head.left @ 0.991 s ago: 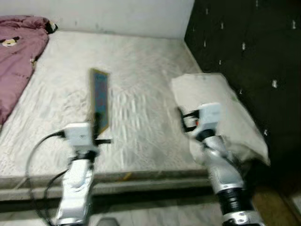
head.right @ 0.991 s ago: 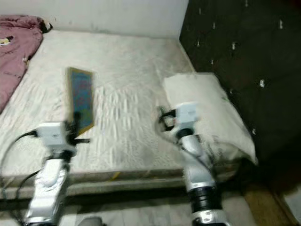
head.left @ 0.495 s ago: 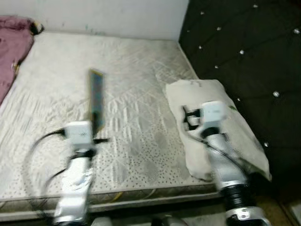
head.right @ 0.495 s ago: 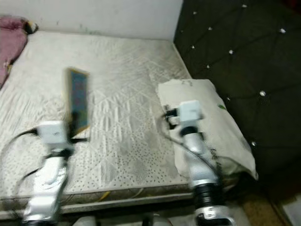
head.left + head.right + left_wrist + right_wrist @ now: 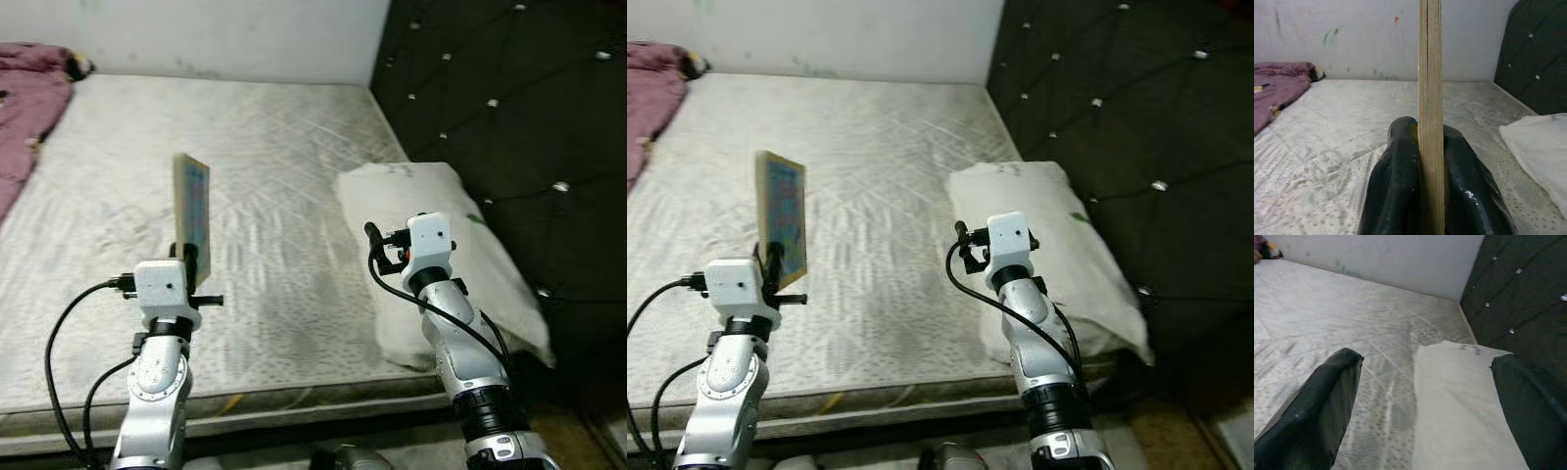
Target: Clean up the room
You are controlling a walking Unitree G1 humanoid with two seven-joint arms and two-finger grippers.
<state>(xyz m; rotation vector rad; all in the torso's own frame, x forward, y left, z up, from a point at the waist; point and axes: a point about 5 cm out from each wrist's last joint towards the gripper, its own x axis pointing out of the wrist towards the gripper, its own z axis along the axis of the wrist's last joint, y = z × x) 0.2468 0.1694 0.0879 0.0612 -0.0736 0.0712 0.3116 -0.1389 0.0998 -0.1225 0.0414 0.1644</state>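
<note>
— What lies at the far left?

— A purple blanket (image 5: 29,108) bunched on the bare mattress (image 5: 274,147), up by the white wall (image 5: 225,39). A small dark and pale thing sits at its top corner, too small to make out.

— And the left arm?

— It is raised over the near part of the bed. The left tool (image 5: 1430,147) is closed on a thin flat board (image 5: 191,215), its two black fingers (image 5: 1400,181) pressed against either face. The board stands upright on edge, above the mattress and clear of it, with a blue printed side and a pale wooden rim.

— Moving right?

— Open quilted mattress in the middle, grey and smudged. Then the right arm, held up near the bed's right side. The right tool (image 5: 1425,396) is spread wide with nothing between its fingers (image 5: 1322,396).

— What is beyond it?

— A white pillow (image 5: 441,255) lying flat at the mattress's right edge, just beside the dark tufted headboard (image 5: 509,108). The right tool hovers over the pillow's near end; it does not touch it.
</note>
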